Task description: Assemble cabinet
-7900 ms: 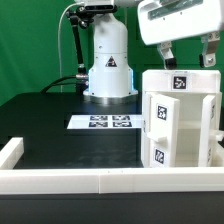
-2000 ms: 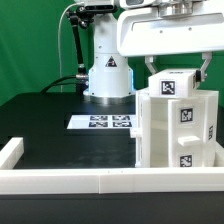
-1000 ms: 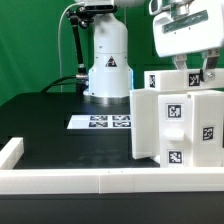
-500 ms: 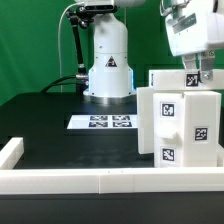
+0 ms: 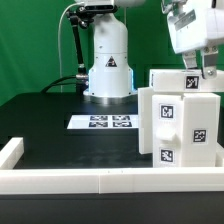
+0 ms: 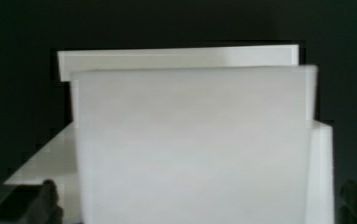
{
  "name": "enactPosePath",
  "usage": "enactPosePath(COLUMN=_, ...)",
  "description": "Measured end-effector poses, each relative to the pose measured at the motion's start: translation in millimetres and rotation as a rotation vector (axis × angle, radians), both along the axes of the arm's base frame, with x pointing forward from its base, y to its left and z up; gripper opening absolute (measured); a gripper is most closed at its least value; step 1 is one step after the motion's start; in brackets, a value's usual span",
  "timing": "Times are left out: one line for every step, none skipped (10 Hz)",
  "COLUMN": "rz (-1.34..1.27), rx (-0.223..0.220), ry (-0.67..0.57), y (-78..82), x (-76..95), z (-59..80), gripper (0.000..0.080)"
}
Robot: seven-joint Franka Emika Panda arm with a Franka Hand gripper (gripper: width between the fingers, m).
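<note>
The arm [image 5: 108,60] was glossy white with a triangular black logo, black cables trailing behind, and 2 grey fingers [image 5: 190,62].

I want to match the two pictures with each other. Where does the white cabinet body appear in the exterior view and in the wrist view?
Exterior view: the cabinet body stands at the exterior view's right, behind the white border wall, tags facing the camera, with the claw at its top.
Wrist view: the cabinet body fills most of the picture as plain white faces; no tags show.
Shared landmark: the black table.
</note>
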State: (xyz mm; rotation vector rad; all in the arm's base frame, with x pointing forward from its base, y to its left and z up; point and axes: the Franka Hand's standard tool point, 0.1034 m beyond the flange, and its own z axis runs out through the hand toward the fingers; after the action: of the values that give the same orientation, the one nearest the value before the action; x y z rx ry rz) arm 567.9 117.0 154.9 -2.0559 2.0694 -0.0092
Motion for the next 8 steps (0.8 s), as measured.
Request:
enactPosePath(rz=0.009, rx=0.005, ry=-0.014, y=0.8, x=1.5, z=9.1, gripper=0.0797)
enactPosePath(rz=0.009, rx=0.015, ry=-0.027, y=1.4, x=3.1, z=17.1, gripper=0.0797)
enactPosePath(rz=0.031, rx=0.022, ry=-0.044, y=1.5, x=4.9, z=23.0, gripper=0.0797)
enactPosePath(rz=0.049, rx=0.018, ry=-0.044, y=2.1, x=4.5, z=21.0, gripper=0.0796)
enactPosePath(rz=0.05, rx=0.017, ry=-0.041, y=2.7, x=4.1, z=19.5, gripper=0.0796)
enactPosePath(rz=0.133, rx=-0.003, ry=-0.047, y=3.1, x=3.9, z=19.9, gripper=0.0796)
enactPosePath(rz=0.286, rx=-0.036, ry=-0.055, y=5.2, x=4.3, z=22.2, gripper=0.0796)
enactPosePath(rz=0.421, rx=-0.07, ry=-0.075, y=6.2, x=5.9, z=24.2, gripper=0.0796)
